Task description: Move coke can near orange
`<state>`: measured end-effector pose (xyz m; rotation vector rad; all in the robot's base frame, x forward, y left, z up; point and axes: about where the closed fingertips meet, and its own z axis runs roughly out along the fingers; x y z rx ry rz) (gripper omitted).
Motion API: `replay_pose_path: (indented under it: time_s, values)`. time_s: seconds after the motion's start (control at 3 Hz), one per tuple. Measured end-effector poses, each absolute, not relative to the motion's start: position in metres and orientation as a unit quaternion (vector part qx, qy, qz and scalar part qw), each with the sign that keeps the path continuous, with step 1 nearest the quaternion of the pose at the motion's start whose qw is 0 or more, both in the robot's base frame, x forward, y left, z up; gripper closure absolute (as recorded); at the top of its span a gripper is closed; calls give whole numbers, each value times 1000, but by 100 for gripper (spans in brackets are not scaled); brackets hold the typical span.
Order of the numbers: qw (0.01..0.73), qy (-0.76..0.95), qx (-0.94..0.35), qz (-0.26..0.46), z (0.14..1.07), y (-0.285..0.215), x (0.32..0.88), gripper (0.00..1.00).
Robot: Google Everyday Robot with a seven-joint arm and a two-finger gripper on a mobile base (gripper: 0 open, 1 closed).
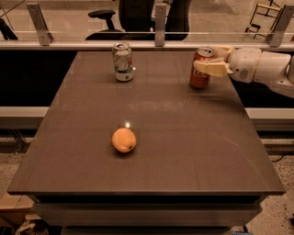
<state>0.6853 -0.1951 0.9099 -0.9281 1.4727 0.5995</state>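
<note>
The red coke can (200, 73) is upright at the back right of the dark table (183, 147). My gripper (205, 58) reaches in from the right and is shut on the can: one pale finger (212, 69) crosses its front and the other sits behind its top. The orange (123, 140) lies left of the table's middle, far from the can, toward the front left.
A white-and-green can (122, 61) stands at the back, left of centre. A metal rail with posts (160, 27) runs behind the table, with an office chair (138, 13) beyond it. My white arm (264, 69) hangs over the table's right edge.
</note>
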Motion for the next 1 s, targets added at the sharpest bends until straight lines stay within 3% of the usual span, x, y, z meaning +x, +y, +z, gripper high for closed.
replay_pose_path:
  time_s: [0.33,1.0]
  values:
    - [596,640,-414,254,927,-201,682,100]
    - [574,621,-465,260,983,-203,643,100]
